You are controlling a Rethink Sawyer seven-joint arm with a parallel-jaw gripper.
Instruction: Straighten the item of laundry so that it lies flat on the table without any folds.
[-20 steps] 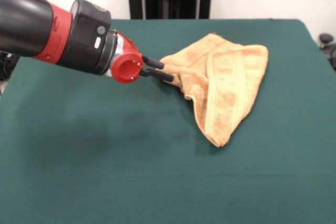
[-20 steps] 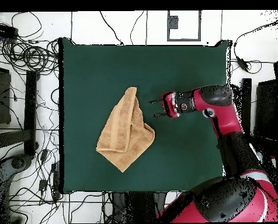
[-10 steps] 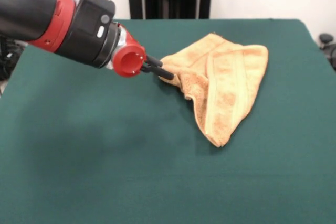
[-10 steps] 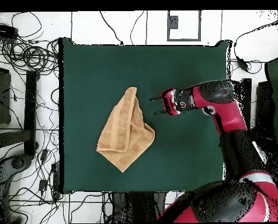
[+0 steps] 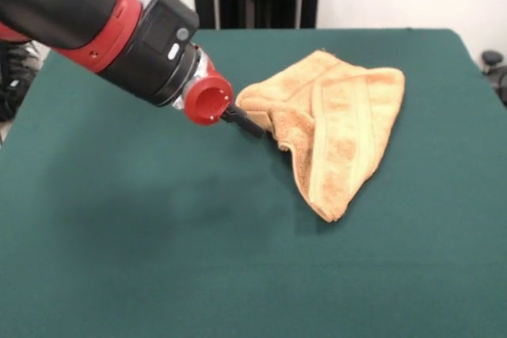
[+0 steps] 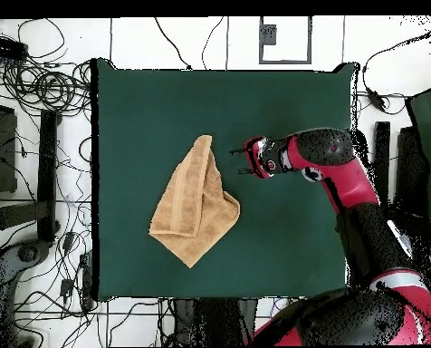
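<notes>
Broadly, the worktop (image 5: 142, 259) is a wide dark green surface that fills most of both views; in the overhead view (image 6: 282, 245) its rectangle is ringed by a pale floor strewn with black cables (image 6: 38, 86).

Next in size is the red and black arm (image 5: 87, 13), which reaches in low over the green top; in the overhead view it (image 6: 346, 181) bends across from one side toward the middle.

Near the middle of the worktop lies the golden-tan towel (image 5: 341, 128), not flat: it is doubled over itself into a rough triangle, with a thick rolled fold along the side nearest the arm and a woven band running down toward its lowest corner. From above, the towel (image 6: 194, 204) shows as a long folded wedge with one narrow end pointing toward the table's far edge and a broader, layered end below.

Smallest is the hand (image 5: 242, 120), dark prongs sticking out of a red collar (image 5: 208, 99). Its tips sit right at the towel's rolled edge in the front view, while from above the hand (image 6: 237, 161) appears just beside the cloth with a sliver of green between. Two prongs show apart from each other there, so the hand stands spread and grips nothing.
</notes>
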